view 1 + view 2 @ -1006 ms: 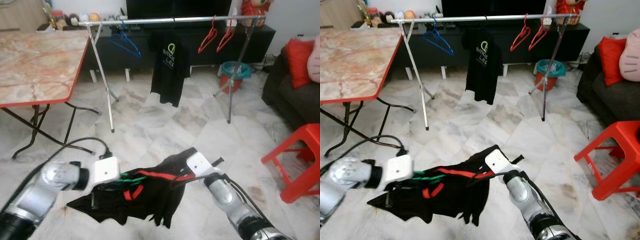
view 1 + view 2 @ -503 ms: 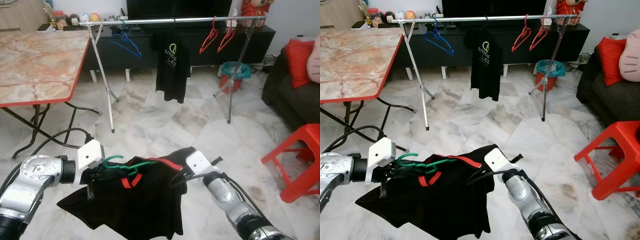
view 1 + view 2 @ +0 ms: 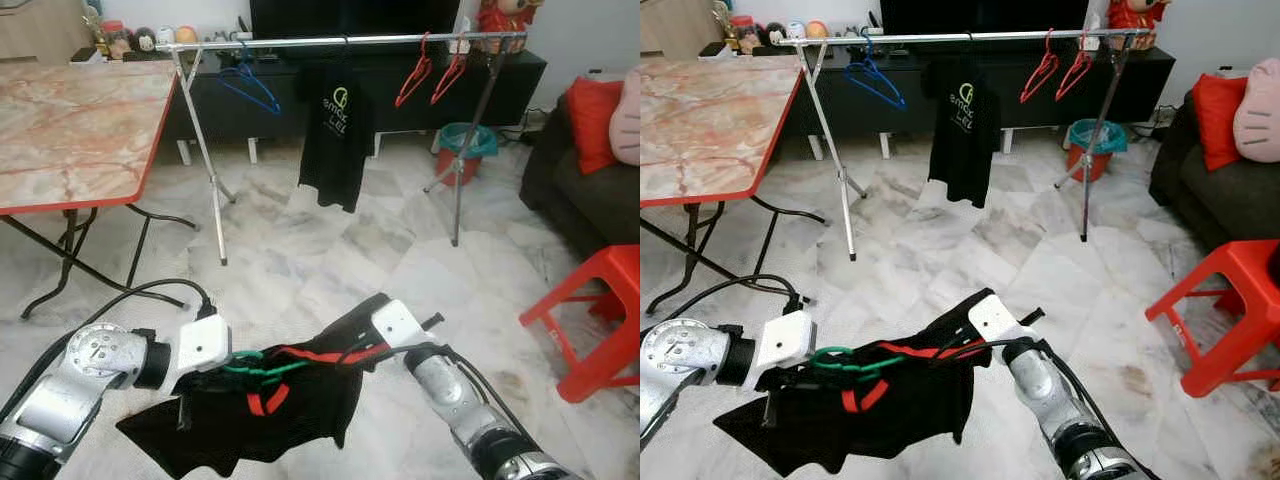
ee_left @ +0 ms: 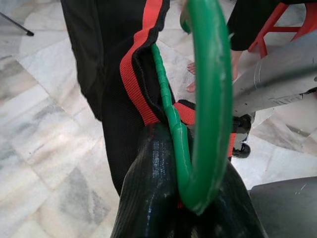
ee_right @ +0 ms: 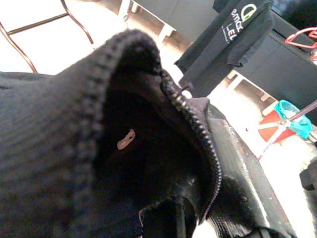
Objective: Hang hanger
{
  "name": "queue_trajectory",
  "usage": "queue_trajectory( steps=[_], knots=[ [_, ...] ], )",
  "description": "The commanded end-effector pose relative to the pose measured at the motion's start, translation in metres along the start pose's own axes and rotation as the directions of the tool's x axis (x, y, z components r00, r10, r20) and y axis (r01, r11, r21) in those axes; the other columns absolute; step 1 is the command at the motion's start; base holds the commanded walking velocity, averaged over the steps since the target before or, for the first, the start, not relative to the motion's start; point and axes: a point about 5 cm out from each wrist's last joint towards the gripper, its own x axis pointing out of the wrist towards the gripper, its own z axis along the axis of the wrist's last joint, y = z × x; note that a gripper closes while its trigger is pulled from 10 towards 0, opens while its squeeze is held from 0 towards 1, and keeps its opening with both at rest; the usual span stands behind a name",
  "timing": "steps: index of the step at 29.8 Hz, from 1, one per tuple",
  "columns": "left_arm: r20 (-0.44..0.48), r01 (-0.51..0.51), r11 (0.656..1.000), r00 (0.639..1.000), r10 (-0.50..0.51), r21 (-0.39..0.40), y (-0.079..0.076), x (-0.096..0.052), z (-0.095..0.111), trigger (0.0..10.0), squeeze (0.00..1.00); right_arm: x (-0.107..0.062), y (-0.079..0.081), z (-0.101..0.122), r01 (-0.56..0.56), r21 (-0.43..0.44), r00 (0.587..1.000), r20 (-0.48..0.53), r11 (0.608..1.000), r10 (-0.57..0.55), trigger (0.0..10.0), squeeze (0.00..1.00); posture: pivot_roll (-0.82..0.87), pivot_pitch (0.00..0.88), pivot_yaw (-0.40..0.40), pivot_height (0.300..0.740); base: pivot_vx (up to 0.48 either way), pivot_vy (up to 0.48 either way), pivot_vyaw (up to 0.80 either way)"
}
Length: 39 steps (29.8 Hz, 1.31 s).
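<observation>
Left claw (image 3: 232, 368) clamped on green hanger (image 3: 262, 368), right claw (image 3: 362, 345) pinching black garment (image 3: 290, 395) draped on it, low over floor. Rail (image 3: 340, 41) well ahead: lift level, keep hook upright.

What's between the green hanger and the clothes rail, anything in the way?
Nothing visible blocks the way. Open marble floor lies between the green hanger, held with its black garment, and the rail.
</observation>
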Motion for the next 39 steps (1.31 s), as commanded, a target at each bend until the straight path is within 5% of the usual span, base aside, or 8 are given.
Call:
queue_trajectory(
  steps=[1,9,18,19,20,25,26,39],
  knots=[
    [0.083,0.002,1.0,0.997,-0.004,0.027,0.004,-0.002,0.015,10.0,0.0,-0.001,-0.003,-0.003,0.012,0.016,1.0,-0.017,1.0,-0.012,0.0,0.0,0.03,0.0,-0.013,0.74,0.0,0.0,0.0],
    [0.373,-0.14,0.981,0.91,0.18,-0.133,0.024,-0.017,0.043,10.0,0.0,-0.004,0.0,-0.012,0.011,0.042,0.998,-0.061,0.999,-0.008,0.0,0.0,0.04,0.0,-0.013,0.74,0.0,0.0,0.0],
    [0.361,-0.188,0.969,0.903,0.235,-0.161,0.031,-0.012,0.04,10.0,0.0,-0.006,0.003,-0.015,-0.005,0.056,0.997,-0.072,0.998,0.009,0.0,0.0,0.04,0.0,-0.013,0.74,0.0,0.0,0.0],
    [0.351,-0.183,0.971,0.908,0.227,-0.156,0.03,-0.01,0.039,10.0,0.0,-0.006,0.004,-0.015,-0.006,0.056,0.997,-0.073,0.998,0.01,8.1,0.0,0.04,0.0,-0.013,0.74,0.0,0.0,0.0],
    [0.326,-0.17,0.975,0.922,0.208,-0.142,0.027,-0.007,0.036,10.0,0.0,-0.006,0.004,-0.015,-0.008,0.055,0.997,-0.073,0.998,0.012,10.0,0.0,0.03,0.0,-0.01,0.74,0.0,0.0,0.0],
    [0.275,-0.133,0.982,0.947,0.165,-0.133,0.019,0.001,0.03,10.0,0.0,-0.006,0.004,-0.016,-0.01,0.062,0.997,-0.077,0.998,0.015,10.0,0.0,0.03,0.0,-0.01,0.74,0.0,0.0,0.0],
    [0.271,-0.131,0.983,0.949,0.163,-0.133,0.019,0.002,0.03,10.0,0.0,-0.007,0.004,-0.016,-0.013,0.065,0.997,-0.07,0.998,0.018,10.0,1.0,0.03,0.0,-0.011,0.74,0.0,0.0,0.0],
    [0.197,-0.179,0.975,0.959,0.203,-0.135,0.022,0.012,0.02,10.0,0.0,-0.001,0.004,-0.001,-0.095,0.166,0.995,0.031,0.982,0.091,10.0,1.0,0.02,0.0,-0.008,0.74,0.0,0.0,0.0]
  ],
)
